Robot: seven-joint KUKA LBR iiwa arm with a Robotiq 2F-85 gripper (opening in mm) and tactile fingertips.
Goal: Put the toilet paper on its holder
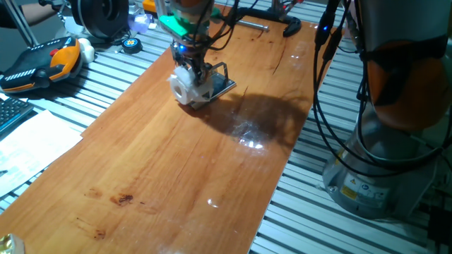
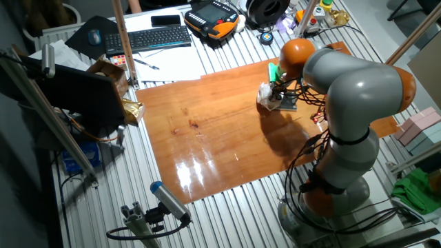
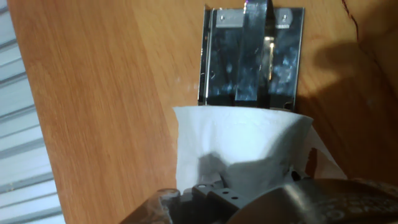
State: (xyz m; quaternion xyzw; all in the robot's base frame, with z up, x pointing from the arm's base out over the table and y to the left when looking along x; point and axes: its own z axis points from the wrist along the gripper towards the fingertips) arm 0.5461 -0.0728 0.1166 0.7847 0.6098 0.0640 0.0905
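The toilet paper (image 1: 185, 87) is a small white roll at the far end of the wooden board, right under my gripper (image 1: 193, 73). The gripper is shut on it and holds it at the near edge of the holder (image 1: 223, 85), a flat dark grey plate with a thin raised bar. In the hand view the roll (image 3: 242, 146) fills the lower middle and covers the plate's near edge; the holder (image 3: 252, 59) lies just beyond it, and my gripper (image 3: 233, 196) sits at the bottom edge. In the other fixed view the roll (image 2: 264, 95) is beside the holder (image 2: 287, 104).
A black clamp (image 1: 292, 27) and a metal rod (image 1: 248, 25) lie at the board's far end. An orange teach pendant (image 1: 42, 62), a keyboard (image 2: 157, 38) and papers lie to the left. The arm's base (image 1: 381, 162) stands right of the board.
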